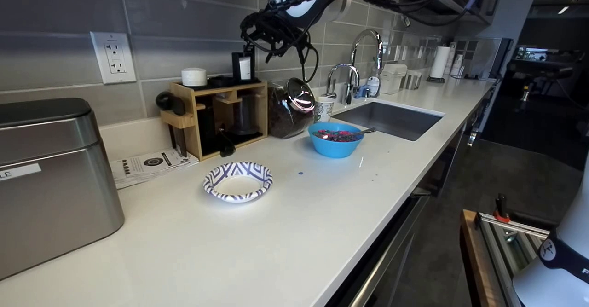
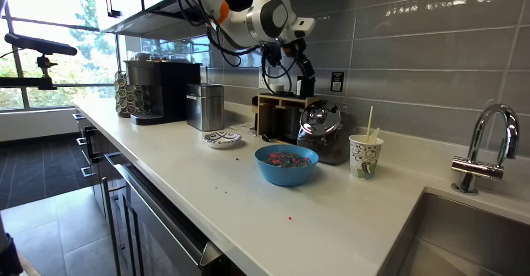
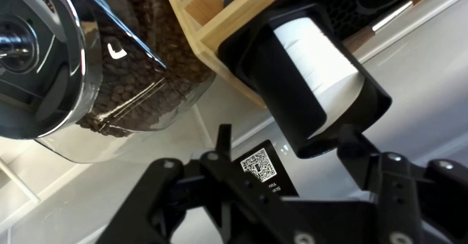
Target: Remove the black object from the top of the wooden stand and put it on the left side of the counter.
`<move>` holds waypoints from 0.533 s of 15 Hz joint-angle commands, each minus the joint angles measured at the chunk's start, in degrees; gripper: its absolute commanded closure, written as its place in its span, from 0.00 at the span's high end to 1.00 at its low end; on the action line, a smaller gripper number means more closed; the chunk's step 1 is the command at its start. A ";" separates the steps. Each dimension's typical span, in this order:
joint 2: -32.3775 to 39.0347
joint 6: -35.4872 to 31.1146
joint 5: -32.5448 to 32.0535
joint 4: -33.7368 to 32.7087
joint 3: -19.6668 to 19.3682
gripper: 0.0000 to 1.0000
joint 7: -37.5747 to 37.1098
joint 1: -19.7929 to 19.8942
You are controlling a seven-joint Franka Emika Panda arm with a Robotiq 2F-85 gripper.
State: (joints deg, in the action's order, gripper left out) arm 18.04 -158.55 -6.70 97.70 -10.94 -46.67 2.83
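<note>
The black object [image 1: 236, 67] is a small upright black holder with a white insert. It stands on top of the wooden stand [image 1: 192, 125], at the end beside the glass jar; both also show in an exterior view, the object [image 2: 307, 87] and the stand [image 2: 260, 116]. My gripper [image 2: 307, 71] is just above the object, tilted well away from straight down. In the wrist view, the jaws [image 3: 285, 138] are open and apart, with the object [image 3: 281, 79] beyond them. One fingertip overlaps the object's rim; I cannot tell whether it touches. The other stands apart. The counter [image 1: 257, 247] is off-white.
On the stand's top is a white cup-like item [image 1: 194, 77]. A jar of beans [image 1: 287, 113] stands beside the stand. A patterned paper bowl [image 1: 238, 196], a blue bowl [image 1: 335, 148], a paper cup [image 2: 364, 160] and a metal box [image 1: 60, 192] are on the counter. Tiled wall behind.
</note>
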 commanded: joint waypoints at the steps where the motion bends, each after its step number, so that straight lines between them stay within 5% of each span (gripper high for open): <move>1: 2.65 -1.62 -2.90 -2.26 -2.12 0.72 -4.45 -1.81; 4: 3.57 -2.00 -3.90 -2.94 -2.89 0.70 -5.98 -2.56; 8: 4.33 -3.80 -5.79 -3.32 -4.55 0.53 -8.13 -3.87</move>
State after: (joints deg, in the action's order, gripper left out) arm 20.75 -160.00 -9.83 95.64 -13.24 -51.12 0.64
